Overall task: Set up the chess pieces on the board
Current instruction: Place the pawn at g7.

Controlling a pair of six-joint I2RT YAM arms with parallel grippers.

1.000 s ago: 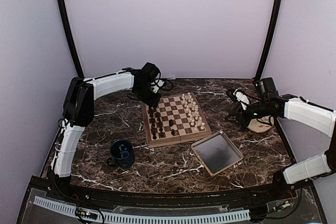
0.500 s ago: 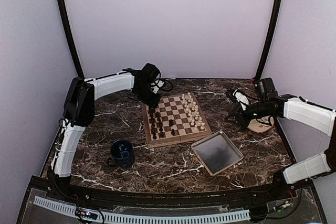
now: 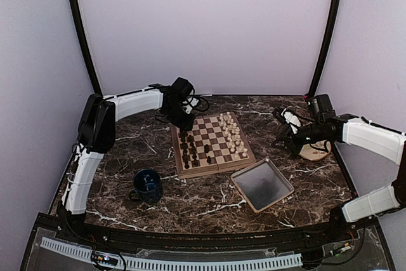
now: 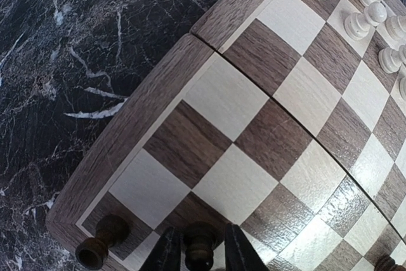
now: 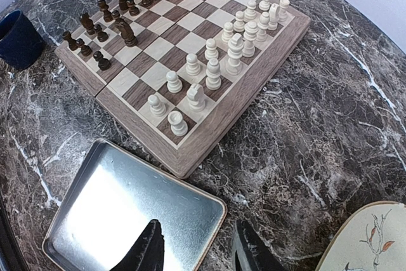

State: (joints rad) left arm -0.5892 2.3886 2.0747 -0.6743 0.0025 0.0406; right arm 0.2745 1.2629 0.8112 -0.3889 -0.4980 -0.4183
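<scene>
Your left gripper (image 4: 200, 233) fingers (image 4: 170, 252) barely clear the dark chess piece (image 4: 200, 247), bottom centre; lift crookedly and you topple it. Right gripper (image 5: 196, 230) gapes, empty.

No legible text, label or number anywhere

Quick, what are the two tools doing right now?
Left tool: slightly open, around a dark piece.
Right tool: open, empty.

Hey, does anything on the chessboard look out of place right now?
A taller dark piece and a dark pawn stand ahead of the other dark pieces on the board, alone toward the middle. The cream pieces form two tidy rows.
</scene>
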